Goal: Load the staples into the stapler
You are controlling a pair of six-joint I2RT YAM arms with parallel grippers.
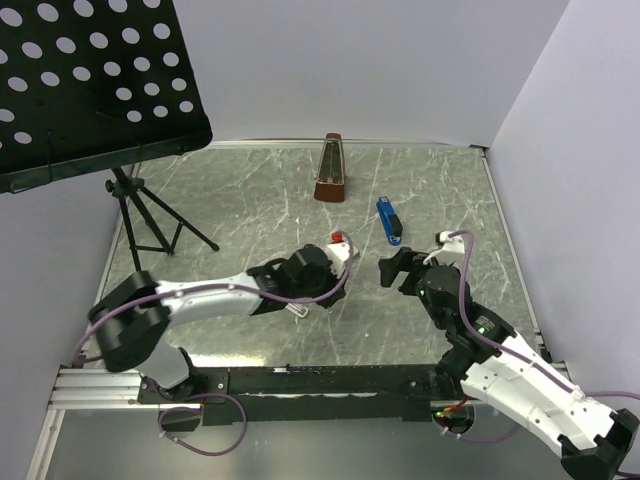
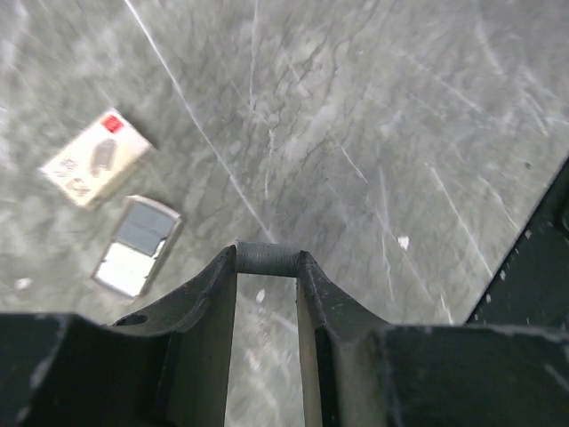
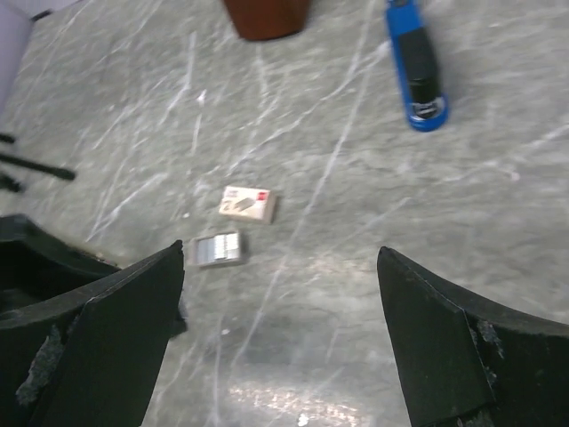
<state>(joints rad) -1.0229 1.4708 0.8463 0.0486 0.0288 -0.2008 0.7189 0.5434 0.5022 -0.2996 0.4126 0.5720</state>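
My left gripper [image 2: 267, 267] is shut on a short grey strip of staples [image 2: 267, 260] that bridges its two fingertips above the marble table. The whitish staple box sleeve with red print [image 2: 96, 158] and its open tray of silvery staples [image 2: 138, 245] lie side by side to the upper left. The right wrist view shows the same sleeve [image 3: 247, 204] and tray [image 3: 218, 250] ahead of my right gripper [image 3: 282, 258], whose jaws stand wide open and empty. The blue stapler [image 3: 416, 67] lies closed further back; from above it [image 1: 389, 220] is beyond the right gripper [image 1: 392, 268].
A brown metronome [image 1: 330, 170] stands at the back centre. A black music stand [image 1: 90, 80] on a tripod [image 1: 150, 220] fills the back left. White walls border the table at the back and right. The black base rail [image 1: 300, 380] runs along the near edge.
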